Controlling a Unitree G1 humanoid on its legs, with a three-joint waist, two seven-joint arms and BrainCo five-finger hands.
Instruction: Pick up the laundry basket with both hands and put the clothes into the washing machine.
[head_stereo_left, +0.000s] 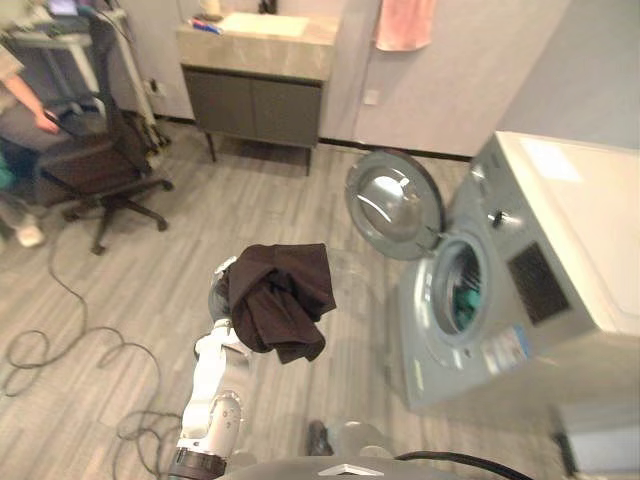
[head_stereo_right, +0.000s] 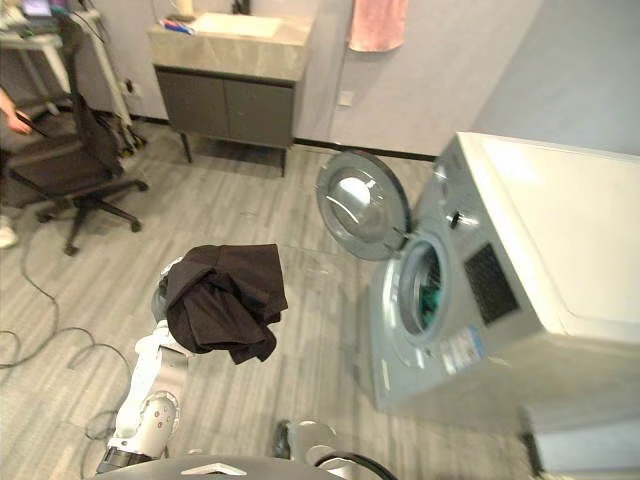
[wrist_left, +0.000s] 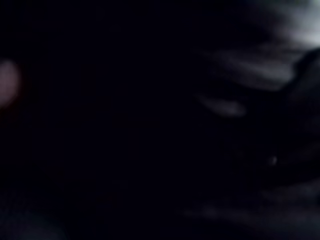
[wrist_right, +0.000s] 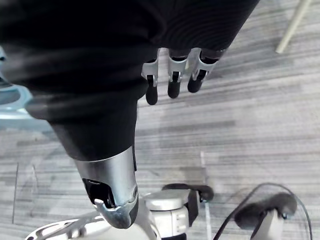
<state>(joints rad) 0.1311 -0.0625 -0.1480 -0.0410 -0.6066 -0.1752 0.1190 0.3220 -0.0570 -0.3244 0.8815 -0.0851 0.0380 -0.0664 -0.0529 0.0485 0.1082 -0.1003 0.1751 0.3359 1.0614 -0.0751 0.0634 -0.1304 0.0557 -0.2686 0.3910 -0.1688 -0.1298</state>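
Observation:
A dark garment (head_stereo_left: 282, 298) hangs bunched over the end of my raised left arm (head_stereo_left: 212, 375), in mid-air above the wooden floor. My left hand is buried under that cloth, and cloth darkens the left wrist view too. To the right stands the grey washing machine (head_stereo_left: 540, 290) with its round door (head_stereo_left: 393, 204) swung open. Something green (head_stereo_left: 467, 300) lies inside the drum. The garment is about one door's width to the left of the opening. My right hand (wrist_right: 172, 80) hangs over the floor with relaxed fingers and holds nothing.
A black office chair (head_stereo_left: 105, 165) stands at the far left with a person (head_stereo_left: 20, 110) beside it. A vanity cabinet (head_stereo_left: 255, 70) and a pink towel (head_stereo_left: 405, 22) are against the back wall. Cables (head_stereo_left: 60, 350) loop on the floor at left.

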